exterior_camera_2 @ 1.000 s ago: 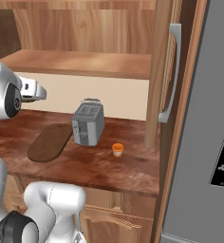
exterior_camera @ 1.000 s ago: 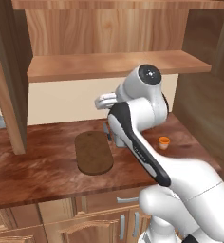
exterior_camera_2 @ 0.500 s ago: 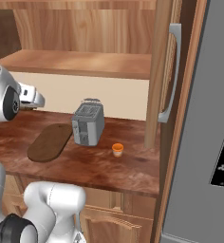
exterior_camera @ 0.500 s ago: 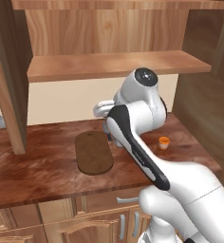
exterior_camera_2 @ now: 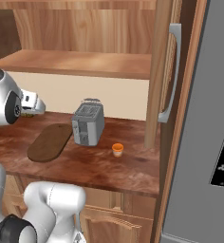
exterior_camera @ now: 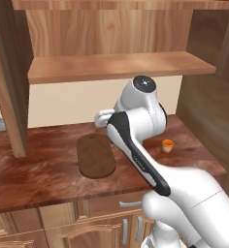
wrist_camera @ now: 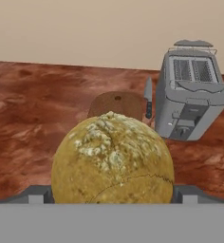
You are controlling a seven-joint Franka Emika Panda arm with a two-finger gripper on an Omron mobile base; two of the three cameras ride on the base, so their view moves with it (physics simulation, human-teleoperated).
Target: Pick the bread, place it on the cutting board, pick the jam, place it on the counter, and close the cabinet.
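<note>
The pincer (wrist_camera: 112, 197) is closed on the bread (wrist_camera: 113, 159). In the hand view the round yellow ball sits right between the two dark finger tips, one on each side of it.

In the right base view the pincer (exterior_camera_2: 32, 105) sticks out from the white arm, and a bit of yellow shows under it, which is most likely the bread, though it is too small to be sure.

Starting on the left, the cutting board (exterior_camera: 94, 155) lies flat on the counter (exterior_camera: 34, 169), below the pincer and a little ahead of it. In the hand view the end of the board (wrist_camera: 116, 104) peeks out just behind the bread.

Next comes a small knife (wrist_camera: 148, 98) with a dark handle, lying beside the board, between it and the toaster (wrist_camera: 192, 90).

The grey toaster stands on the counter to the right of the pincer, just beside the board's far end.

Further right, the jam (exterior_camera_2: 117, 149) sits on the counter, well apart from the pincer and past the toaster.

Farthest right, the cabinet (exterior_camera_2: 161, 71) door with its long grey handle (exterior_camera_2: 170, 76) stands open, edge-on to the right base view. The shelf (exterior_camera: 116, 67) sits up above the pincer.
</note>
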